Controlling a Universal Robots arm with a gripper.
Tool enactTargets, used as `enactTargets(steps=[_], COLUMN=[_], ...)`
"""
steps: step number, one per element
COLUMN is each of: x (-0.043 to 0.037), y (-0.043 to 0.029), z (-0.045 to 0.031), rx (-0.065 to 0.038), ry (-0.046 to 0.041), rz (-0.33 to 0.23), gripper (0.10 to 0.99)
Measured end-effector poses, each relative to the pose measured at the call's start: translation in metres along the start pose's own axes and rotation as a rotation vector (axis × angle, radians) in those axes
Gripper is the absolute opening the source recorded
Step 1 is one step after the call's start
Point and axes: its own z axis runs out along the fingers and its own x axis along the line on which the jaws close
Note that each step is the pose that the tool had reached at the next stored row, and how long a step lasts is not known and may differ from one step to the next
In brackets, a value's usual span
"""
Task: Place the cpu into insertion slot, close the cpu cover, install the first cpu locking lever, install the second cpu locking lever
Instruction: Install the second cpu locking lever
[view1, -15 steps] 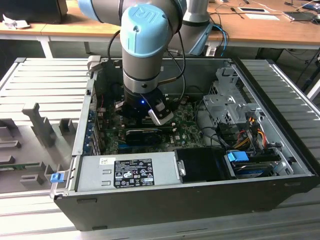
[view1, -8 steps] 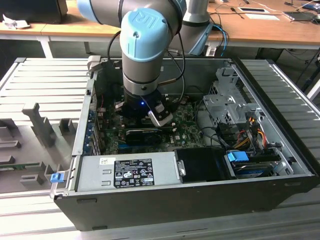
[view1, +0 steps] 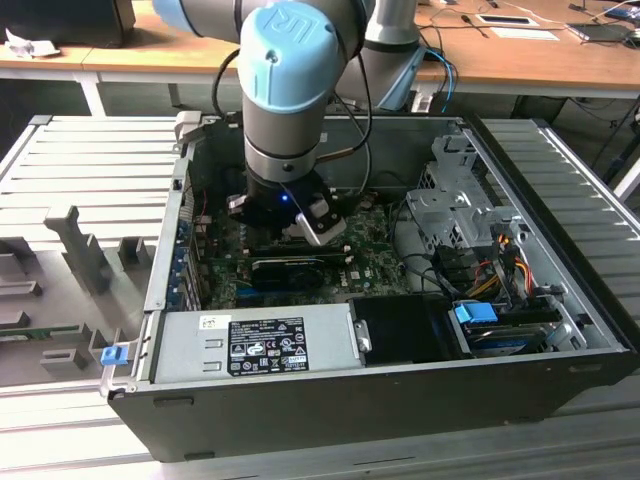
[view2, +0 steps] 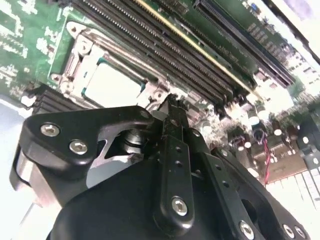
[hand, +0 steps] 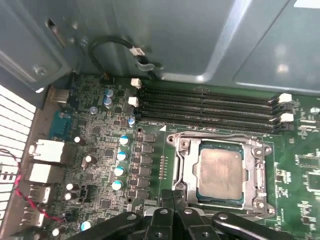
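The cpu (hand: 220, 171) lies flat in the insertion slot (hand: 186, 195), silver-grey face up, on the green motherboard. Around it lies the cpu cover (hand: 182, 159), a silvery frame that looks folded down over the chip's edges. The two locking levers I cannot make out. My gripper (hand: 172, 196) is shut, its black fingertips together at the socket's edge beside the chip, with nothing seen between them. In the second wrist view the gripper (view2: 170, 101) points down next to the cpu (view2: 112, 86) and the cpu cover (view2: 75, 56). In the exterior view the gripper (view1: 290, 222) is deep inside the open computer case.
Long black memory slots (hand: 210, 107) run beside the socket. A black card (view1: 290, 266) lies just under the wrist. The grey power supply (view1: 255, 345), a metal drive cage (view1: 455, 205) and cable bundles (view1: 490, 265) crowd the case; its walls (view1: 165, 250) hem in the arm.
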Motion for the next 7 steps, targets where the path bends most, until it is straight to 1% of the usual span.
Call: enactTargets(steps=[2, 4, 5, 7], x=[0.0, -0.0001, -0.0001, -0.0001], y=[0.0014, 0.004, 0.0044, 0.0045], z=[-0.0046, -0.013, -0.0144, -0.0145], rx=[0.0, 0.0, 0.0, 0.0], ry=[0.0, 0.0, 0.0, -0.0002], rz=[0.0, 0.0, 0.0, 0.0], gripper=[0.106, 0.106, 0.106, 0.106])
